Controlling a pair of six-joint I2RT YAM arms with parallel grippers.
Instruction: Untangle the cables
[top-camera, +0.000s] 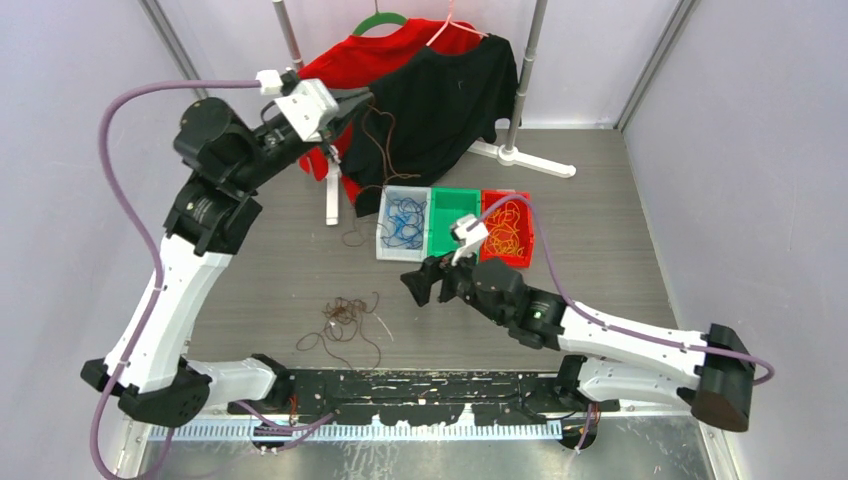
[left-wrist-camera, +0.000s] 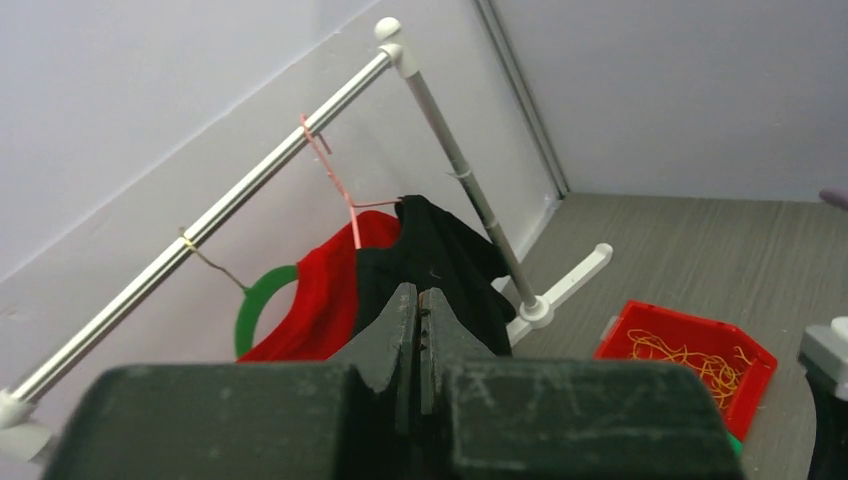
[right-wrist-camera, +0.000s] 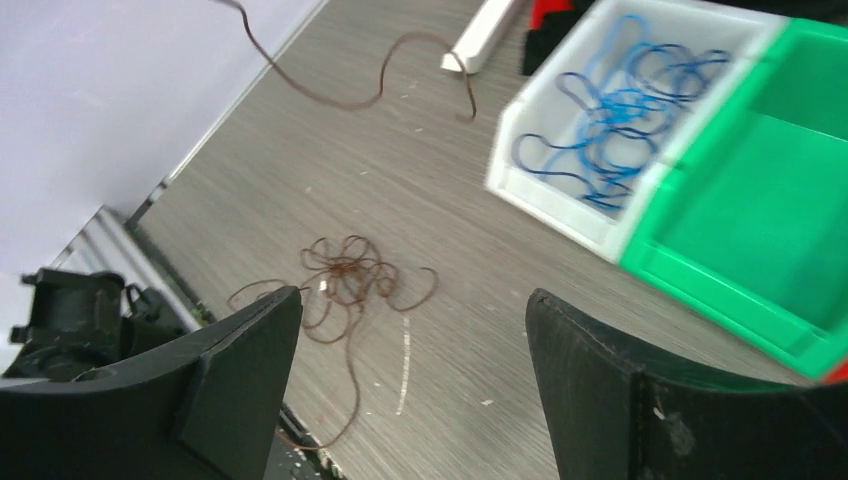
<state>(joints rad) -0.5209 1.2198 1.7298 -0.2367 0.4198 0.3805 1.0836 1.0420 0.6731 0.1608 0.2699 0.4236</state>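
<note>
Now the left gripper (top-camera: 364, 101), up by the clothes rail, pinches a brown cable (right-wrist-camera: 340, 104) trailing above the table (top-camera: 600, 230). The right gripper (top-camera: 415, 287) hovers spread wide beside a brown tangle (right-wrist-camera: 345, 280).

Table (top-camera: 620, 260) matt woodgrain; green bin (top-camera: 445, 210) glossy plastic; black shirt (top-camera: 450, 100) cloth (rail (left-wrist-camera: 270, 165) smooth metal); brown cables (top-camera: 345, 320) matt.

Grey worktop (top-camera: 610, 260) carries: brown cable tangle (top-camera: 343, 320), lower centre-left; white bin (top-camera: 381, 240), green bin (top-camera: 450, 205) and red bin (top-camera: 527, 250) in a row, centre; white rack feet (top-camera: 535, 160), upper centre. The end of a brown strand (top-camera: 352, 238) apparently hangs in the air left of the bins.
</note>
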